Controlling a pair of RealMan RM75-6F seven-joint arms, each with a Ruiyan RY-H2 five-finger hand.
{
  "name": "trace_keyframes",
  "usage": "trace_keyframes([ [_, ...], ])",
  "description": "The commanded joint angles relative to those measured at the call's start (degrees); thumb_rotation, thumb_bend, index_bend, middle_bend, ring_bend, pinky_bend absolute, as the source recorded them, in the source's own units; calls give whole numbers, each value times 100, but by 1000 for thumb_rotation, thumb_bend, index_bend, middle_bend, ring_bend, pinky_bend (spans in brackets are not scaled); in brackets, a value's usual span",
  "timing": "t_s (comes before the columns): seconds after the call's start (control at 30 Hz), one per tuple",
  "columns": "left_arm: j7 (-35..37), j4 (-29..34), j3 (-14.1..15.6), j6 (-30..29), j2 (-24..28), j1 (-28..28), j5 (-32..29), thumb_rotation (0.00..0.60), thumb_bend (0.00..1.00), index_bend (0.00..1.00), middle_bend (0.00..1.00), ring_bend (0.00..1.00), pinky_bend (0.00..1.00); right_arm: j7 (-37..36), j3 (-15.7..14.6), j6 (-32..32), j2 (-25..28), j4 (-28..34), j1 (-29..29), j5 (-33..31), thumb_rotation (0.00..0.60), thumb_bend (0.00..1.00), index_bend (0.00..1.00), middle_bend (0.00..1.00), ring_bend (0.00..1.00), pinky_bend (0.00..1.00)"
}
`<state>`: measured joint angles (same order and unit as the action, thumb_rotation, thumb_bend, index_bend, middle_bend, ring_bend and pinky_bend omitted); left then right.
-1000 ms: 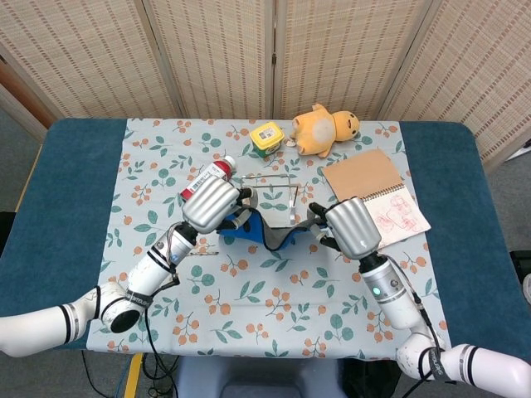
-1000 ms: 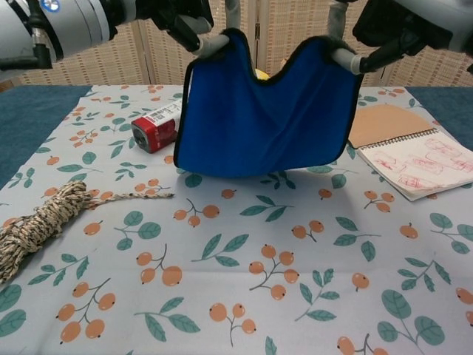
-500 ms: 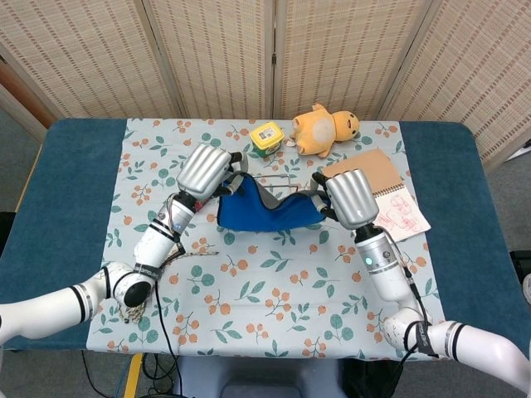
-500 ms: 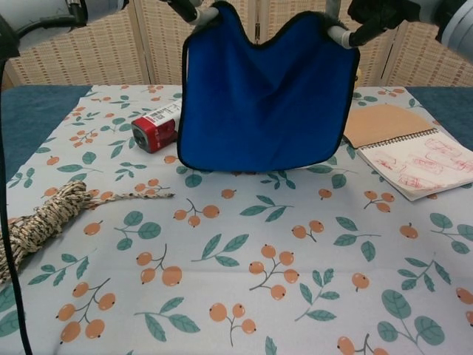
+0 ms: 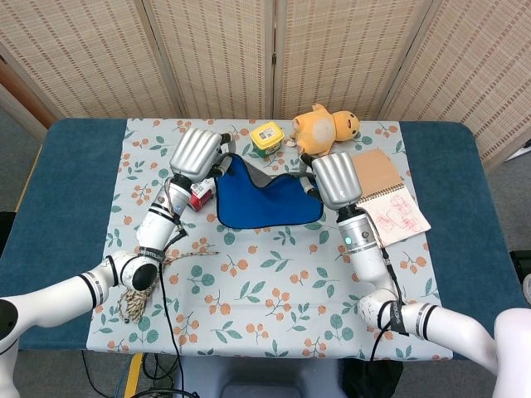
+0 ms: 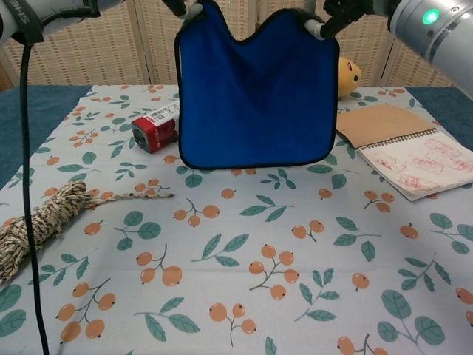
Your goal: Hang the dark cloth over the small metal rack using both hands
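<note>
Blue cloth (image 6: 255, 89) hung taut (clear of the table (image 5: 75, 182)) as my left hand (image 5: 196, 152) and right hand (image 5: 334, 179) pinched its top corners.

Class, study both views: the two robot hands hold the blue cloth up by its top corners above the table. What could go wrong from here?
1. The blue cloth hides the rack from both cameras, so lowering may miss it.
2. The left robot hand and right robot hand hold only the corners; one slip would drop it.
3. The hanging hem could sweep the red canister nearby.
</note>
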<state>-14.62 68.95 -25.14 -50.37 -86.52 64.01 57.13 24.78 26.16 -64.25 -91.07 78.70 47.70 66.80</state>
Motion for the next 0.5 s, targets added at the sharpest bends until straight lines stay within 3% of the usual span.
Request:
trace_keyframes([
  [0.03,-39,-197,-16,0,-60,79,-95,600,441,565,1000,956,1000,76,44,30,-109,-167,135,-124,600,439,667,970,920,987],
  [0.5,-45,-606,48,70,-202,207,-264,600,440,565,1000,956,1000,133,85,304,-435,-1264,618,-588,600,439,667,969,920,987],
])
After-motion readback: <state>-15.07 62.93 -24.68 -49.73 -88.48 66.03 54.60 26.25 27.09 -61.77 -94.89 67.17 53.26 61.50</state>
